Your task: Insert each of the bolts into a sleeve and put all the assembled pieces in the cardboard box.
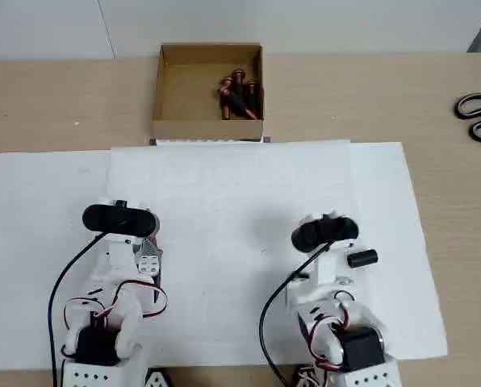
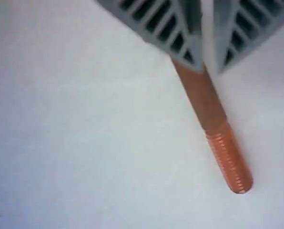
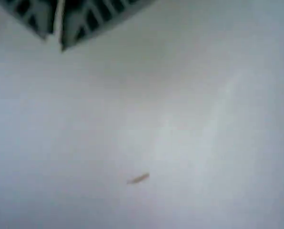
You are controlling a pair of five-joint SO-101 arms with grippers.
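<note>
My left gripper [image 2: 206, 59] is nearly shut with nothing in it, above a copper bolt [image 2: 217, 129]. The bolt's smooth shank runs out from beneath the left finger, and its threaded end lies on the white sheet [image 2: 85, 143]. My right gripper [image 3: 57, 28] is shut with nothing in it, just above the sheet. In the high view, a black sleeve [image 1: 361, 258] lies on the sheet right beside the right arm [image 1: 325, 232]. The left arm [image 1: 119, 219] stands at the near left. The cardboard box [image 1: 169, 89] at the far middle holds several copper bolts in black sleeves [image 1: 237, 95].
A white sheet [image 1: 240, 193] covers the middle of the wooden table. Scissors [image 1: 478, 115] lie at the far right edge. A small copper-coloured fleck [image 3: 138, 178] marks the sheet under the right wrist.
</note>
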